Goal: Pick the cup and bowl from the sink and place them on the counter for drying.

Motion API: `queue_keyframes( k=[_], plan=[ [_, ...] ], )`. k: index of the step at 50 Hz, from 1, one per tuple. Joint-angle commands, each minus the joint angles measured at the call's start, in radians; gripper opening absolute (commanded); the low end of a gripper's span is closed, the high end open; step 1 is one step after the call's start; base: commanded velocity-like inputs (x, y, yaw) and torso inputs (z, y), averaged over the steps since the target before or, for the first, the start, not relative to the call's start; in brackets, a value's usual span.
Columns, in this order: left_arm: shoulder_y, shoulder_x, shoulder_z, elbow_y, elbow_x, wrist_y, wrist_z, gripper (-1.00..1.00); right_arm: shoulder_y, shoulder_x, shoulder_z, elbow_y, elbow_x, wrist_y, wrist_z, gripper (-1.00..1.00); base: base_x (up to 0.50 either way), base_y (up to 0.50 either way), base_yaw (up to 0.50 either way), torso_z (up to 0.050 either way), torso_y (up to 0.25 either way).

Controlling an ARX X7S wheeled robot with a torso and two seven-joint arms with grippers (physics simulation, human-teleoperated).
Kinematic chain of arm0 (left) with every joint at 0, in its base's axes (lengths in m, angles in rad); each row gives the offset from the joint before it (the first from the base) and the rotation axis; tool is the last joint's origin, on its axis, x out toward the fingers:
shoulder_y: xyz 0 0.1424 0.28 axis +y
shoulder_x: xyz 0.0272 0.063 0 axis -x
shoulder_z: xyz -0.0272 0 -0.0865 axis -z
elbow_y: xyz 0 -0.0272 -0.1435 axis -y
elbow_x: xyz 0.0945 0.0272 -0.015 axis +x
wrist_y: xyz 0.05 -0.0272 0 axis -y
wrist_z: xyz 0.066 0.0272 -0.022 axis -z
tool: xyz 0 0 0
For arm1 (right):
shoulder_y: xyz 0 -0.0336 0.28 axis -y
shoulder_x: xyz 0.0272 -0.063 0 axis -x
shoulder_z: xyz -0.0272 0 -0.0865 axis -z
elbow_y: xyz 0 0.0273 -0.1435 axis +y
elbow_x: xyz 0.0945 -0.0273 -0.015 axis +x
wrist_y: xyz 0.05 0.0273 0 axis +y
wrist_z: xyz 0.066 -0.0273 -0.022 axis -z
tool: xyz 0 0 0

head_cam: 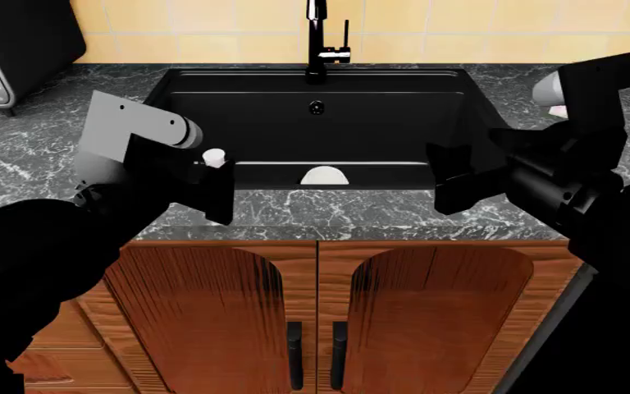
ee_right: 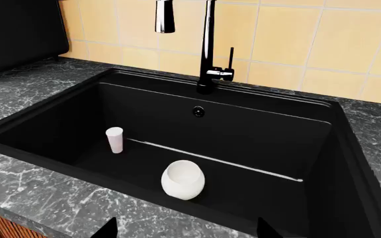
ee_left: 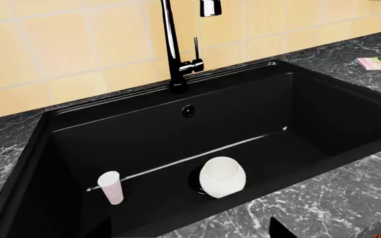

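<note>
- Left wrist view: the cup [ee_left: 110, 187] stands upright at the lower left of the frame on the floor of the sink [ee_left: 289, 104], with the bowl [ee_left: 222, 177] at lower centre, tipped on its edge and hiding part of the dark drain [ee_left: 194, 180]. The two are apart. Two dark fingertips of this gripper peek in well apart at the bottom edge, so its fingers are spread.
- Head view: the left gripper [head_cam: 214, 190] hangs at centre left over the counter [head_cam: 326, 213] at the front edge, the cup's rim just visible behind it; the right gripper [head_cam: 454, 176] sits at centre right over the basin's front corner. Neither holds anything. Their finger gap is hidden from here. The bowl shows as a white arc at frame centre, just behind the front wall.
- Right wrist view: two dark fingertips stand well apart at the bottom edge, so the right fingers look released. The cup is at centre left, the bowl at lower centre with its mouth facing up and toward the camera.
- Judgement: the reach has yet to begin. The left arm suits the cup; come down from above and close around its wall. For the bowl, pinch the raised rim, since a glossy tilted bowl may roll.
</note>
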Motion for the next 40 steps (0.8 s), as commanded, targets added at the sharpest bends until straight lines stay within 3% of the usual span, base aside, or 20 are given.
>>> queue_keyframes(
  k=[1,40],
  plan=[
    [-0.029,-0.006,0.013,-0.007,-0.011,-0.024,0.003,1.0,0.017,0.022,-0.032,0.014,-0.003,-0.006,-0.008,1.0,0.39,0.0,0.0,0.0,0.0],
    [-0.007,-0.044,0.017,0.018,-0.038,-0.05,-0.01,1.0,-0.028,0.037,-0.107,0.078,-0.062,-0.107,-0.055,1.0,0.35,0.0,0.0,0.0,0.0]
  ],
)
